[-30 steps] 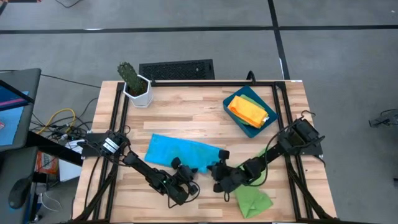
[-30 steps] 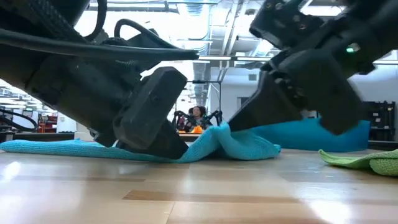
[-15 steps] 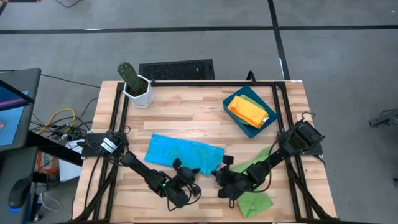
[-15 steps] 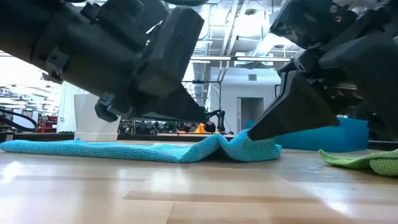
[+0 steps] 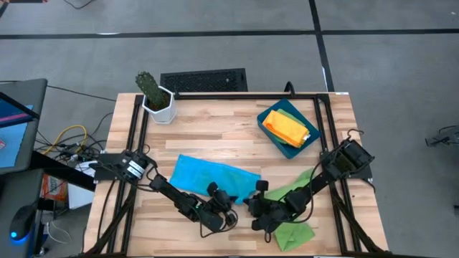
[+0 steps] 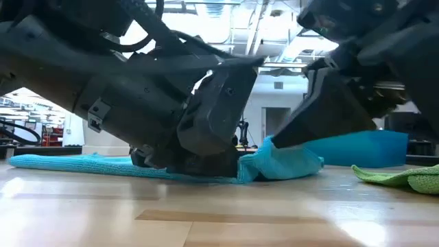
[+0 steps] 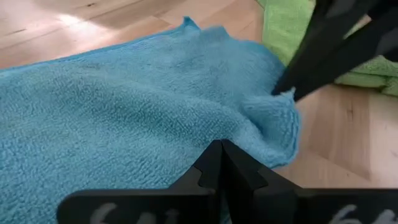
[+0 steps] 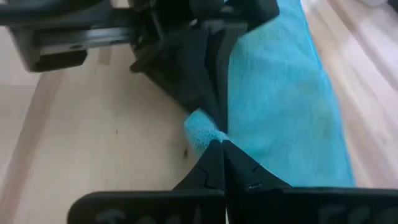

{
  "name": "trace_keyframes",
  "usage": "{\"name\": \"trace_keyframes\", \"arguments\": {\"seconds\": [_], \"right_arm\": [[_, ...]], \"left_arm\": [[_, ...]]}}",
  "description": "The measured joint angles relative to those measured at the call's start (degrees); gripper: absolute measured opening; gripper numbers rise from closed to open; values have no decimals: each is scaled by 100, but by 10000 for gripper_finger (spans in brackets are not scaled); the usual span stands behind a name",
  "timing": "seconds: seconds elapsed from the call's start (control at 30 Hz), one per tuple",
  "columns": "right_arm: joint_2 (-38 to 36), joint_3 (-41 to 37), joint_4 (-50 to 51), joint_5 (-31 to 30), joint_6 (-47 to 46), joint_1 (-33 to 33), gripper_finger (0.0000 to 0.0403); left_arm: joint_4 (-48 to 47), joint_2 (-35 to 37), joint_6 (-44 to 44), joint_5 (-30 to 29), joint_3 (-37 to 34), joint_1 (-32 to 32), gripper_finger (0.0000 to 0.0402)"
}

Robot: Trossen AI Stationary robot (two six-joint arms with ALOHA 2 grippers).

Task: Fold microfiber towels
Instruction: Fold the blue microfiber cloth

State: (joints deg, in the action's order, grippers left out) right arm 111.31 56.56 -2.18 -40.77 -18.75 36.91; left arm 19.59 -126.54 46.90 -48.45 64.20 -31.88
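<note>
Both grippers' jaws are closed, pinching the bright blue towel's [image 5: 211,175] edge: left gripper [image 5: 228,201], right gripper [image 5: 252,199] beside it.

- Bare wooden tabletop [image 5: 215,136] is left open behind the spread bright blue microfiber towel [image 5: 204,174].
- The far corners are occupied by a potted cactus [image 5: 153,95] and a dark-blue tray [image 5: 272,131].

A light butcher-block wooden table [image 5: 215,140] carries a bright blue microfiber towel [image 5: 208,175], a crumpled lime green towel [image 5: 294,229], a dark-blue tray [image 5: 271,119] (holding folded orange and yellow cloths) and a white potted cactus [image 5: 154,97].
</note>
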Motion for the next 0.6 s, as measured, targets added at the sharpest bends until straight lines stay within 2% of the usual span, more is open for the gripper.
{"name": "trace_keyframes", "arguments": {"seconds": [0.17,0.33,0.47,0.6], "right_arm": [[0,257,136,2,357,-159,10],[0,562,136,23,967,-318,9],[0,746,69,131,1287,-460,10],[0,747,-63,432,1294,-634,10]], "left_arm": [[-107,88,-216,-9,-15,-2,0],[-403,346,-380,535,-22,-37,0],[-720,524,-376,609,-24,-113,0],[-1318,1062,-369,651,-24,-205,0]]}}
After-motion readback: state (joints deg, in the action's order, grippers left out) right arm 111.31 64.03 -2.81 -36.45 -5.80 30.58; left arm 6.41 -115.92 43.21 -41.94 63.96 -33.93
